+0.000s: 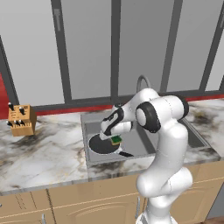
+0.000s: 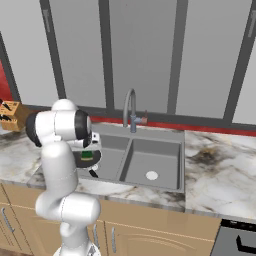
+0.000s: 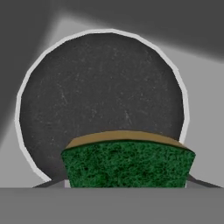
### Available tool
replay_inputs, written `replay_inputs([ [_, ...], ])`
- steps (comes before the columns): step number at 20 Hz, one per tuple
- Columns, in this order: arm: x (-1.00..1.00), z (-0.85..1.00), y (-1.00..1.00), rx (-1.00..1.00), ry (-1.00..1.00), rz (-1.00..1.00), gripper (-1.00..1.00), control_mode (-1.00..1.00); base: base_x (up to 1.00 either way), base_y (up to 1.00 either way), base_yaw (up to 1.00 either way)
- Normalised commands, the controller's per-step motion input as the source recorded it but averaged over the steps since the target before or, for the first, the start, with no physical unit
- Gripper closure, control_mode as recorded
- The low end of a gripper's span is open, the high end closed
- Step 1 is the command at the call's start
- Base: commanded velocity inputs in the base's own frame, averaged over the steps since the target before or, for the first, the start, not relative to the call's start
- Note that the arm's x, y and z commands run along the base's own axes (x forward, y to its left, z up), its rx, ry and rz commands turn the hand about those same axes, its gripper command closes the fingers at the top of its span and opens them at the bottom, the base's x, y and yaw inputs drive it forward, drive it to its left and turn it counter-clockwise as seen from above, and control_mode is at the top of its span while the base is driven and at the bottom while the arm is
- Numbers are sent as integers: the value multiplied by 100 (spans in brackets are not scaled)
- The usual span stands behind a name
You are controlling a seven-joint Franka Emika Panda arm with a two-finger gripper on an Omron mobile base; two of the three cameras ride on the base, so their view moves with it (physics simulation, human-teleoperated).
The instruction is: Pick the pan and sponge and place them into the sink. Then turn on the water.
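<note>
In the hand view, nearest to the camera, the sponge (image 3: 127,162) sits at the bottom centre of the frame with its green face toward the lens and a thin yellow-brown edge along its top; its long axis runs from left to right across the picture. The finger tips themselves are hidden behind it, so I cannot tell how wide the jaws stand, but the sponge hangs so close under the hand that I judge the gripper (image 1: 114,139) is closed on it. Behind the sponge the pan (image 3: 100,100) lies flat on the grey floor of the basin, its round dark inside ringed by a pale rim. In the left base view the pan is in the centre left of the frame, inside the left basin of the sink (image 1: 144,151), and its short black handle points toward the lower right of that picture, toward the counter edge. The step in hand seems to be the scrubbing of the pan, and to do it well the hand should press the sponge down on the pan and stay closed on it. Further back, the faucet (image 2: 130,109) stands at the upper centre of the right base view; no stream comes from it yet.
</note>
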Motion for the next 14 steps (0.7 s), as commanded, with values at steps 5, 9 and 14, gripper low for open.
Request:
replay_inputs([
  [5, 6, -26, 15, 2, -1, 1, 100, -100, 0, 0, 0],
  [9, 11, -19, 4, 1, -4, 1, 100, -100, 0, 0, 0],
  [14, 18, -15, 0, 1, -3, 2, 100, -100, 0, 0, 0],
])
